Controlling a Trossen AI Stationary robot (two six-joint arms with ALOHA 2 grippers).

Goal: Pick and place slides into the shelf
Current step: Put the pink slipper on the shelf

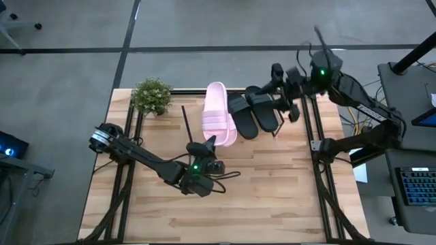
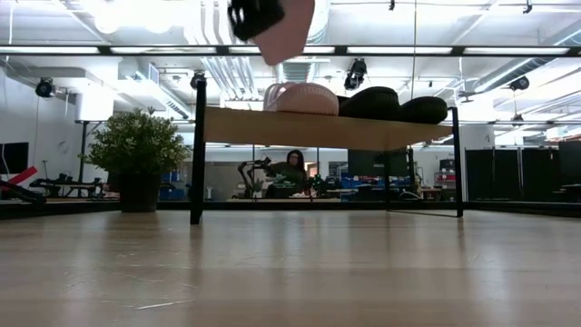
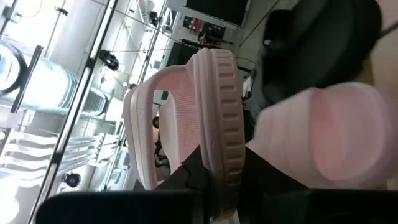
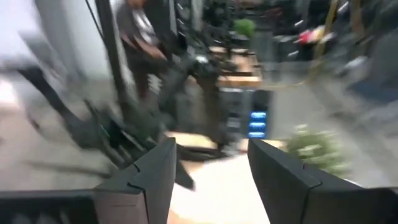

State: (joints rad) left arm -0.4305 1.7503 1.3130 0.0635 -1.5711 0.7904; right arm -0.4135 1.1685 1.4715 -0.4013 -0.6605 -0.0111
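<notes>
The shelf (image 1: 272, 131) (image 2: 318, 129) stands at the table's far side. On its board lie one pale pink slide (image 1: 216, 105) (image 2: 304, 97) and two black slides (image 1: 253, 112) (image 2: 395, 104), side by side. My left gripper (image 1: 206, 144) (image 3: 217, 186) is shut on the second pink slide (image 1: 229, 134) (image 2: 289, 27) (image 3: 214, 118), high in the air just near of the shelf, beside the pink slide lying there. My right gripper (image 1: 286, 102) (image 4: 211, 174) hovers open at the shelf's far right end, past the black pair, holding nothing. My left gripper pinches the pink slide by the ribbed edge of its sole (image 3: 225, 155) between the two fingers (image 3: 183, 177), the sole standing edge-on in the gap with the strap (image 3: 143, 130) bulging to one side. The slide is lifted clear of table and shelf.
A small potted plant (image 1: 151, 95) (image 2: 136, 150) stands at the shelf's left end. The near half of the wooden tabletop (image 1: 272, 190) is bare. Beyond the table a person (image 2: 295, 171) sits at a bench in the room.
</notes>
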